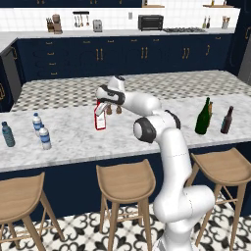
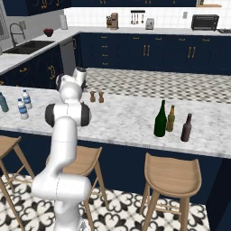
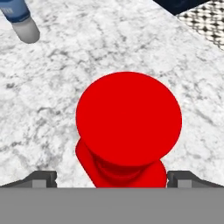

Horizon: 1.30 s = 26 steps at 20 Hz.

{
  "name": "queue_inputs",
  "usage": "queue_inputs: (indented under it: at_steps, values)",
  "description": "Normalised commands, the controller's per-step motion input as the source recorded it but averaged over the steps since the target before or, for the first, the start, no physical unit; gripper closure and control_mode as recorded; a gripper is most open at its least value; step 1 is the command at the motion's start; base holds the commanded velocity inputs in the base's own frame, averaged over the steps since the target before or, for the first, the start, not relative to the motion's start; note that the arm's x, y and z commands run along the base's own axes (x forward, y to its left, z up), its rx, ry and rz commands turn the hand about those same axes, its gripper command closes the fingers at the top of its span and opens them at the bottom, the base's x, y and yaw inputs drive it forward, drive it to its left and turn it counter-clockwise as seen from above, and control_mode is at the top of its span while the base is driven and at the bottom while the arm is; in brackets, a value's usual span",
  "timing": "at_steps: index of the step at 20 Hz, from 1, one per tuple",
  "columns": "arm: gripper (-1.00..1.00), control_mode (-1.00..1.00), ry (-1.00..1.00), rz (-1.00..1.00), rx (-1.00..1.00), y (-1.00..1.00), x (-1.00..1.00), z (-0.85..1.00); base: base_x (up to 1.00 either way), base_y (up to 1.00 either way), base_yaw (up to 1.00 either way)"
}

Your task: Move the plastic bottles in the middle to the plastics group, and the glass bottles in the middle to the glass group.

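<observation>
- Already lowered around the shorter red bottle with white label and red cap (image 1: 100, 117), your gripper (image 3: 112, 177) stood fully released, one dark finger tip on either side below the cap and neither touching it in the hand view.
- That bottle stood upright mid-counter on the grey-veined marble counter (image 1: 73, 135), well apart from the glass group at the right end.
- You risked tipping it: the body sat wide between the spread jaws, so an off-centre close could have struck its side and toppled the bottle.
- A grip on the cap alone might have slipped; closing lower on the neck looked safer.
- The left base view gave you the label and the two small brown shakers (image 1: 113, 109) just behind the hand, a hazard on lift-off.
- The right base view hid that bottle behind the arm, yet showed the destination plainly: the plastic water bottles at the left end.
- The hand view alone showed alignment over the cap.
</observation>
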Motion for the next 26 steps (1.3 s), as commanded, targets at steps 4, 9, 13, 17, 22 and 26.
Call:
queue_inputs:
  at_steps: [4, 9, 13, 17, 22, 26]
  values:
    - [-1.00, -1.00, 0.00, 0.05, 0.00, 0.00, 0.09, 0.00, 0.00, 0.00, 0.00]
    - [-1.00, -1.00, -0.02, 0.02, 0.00, 0.00, 0.04, 0.00, 0.00, 0.00, 0.00]
    - [1.00, -1.00, 0.00, 0.00, 0.00, 0.00, 0.00, 0.00, 0.00, 0.00, 0.00]
    - [1.00, -1.00, 0.00, 0.00, 0.00, 0.00, 0.00, 0.00, 0.00, 0.00, 0.00]
    - [1.00, -1.00, 0.00, 0.00, 0.00, 0.00, 0.00, 0.00, 0.00, 0.00, 0.00]
    - [1.00, -1.00, 0.00, 0.00, 0.00, 0.00, -0.04, 0.00, 0.00, 0.00, 0.00]
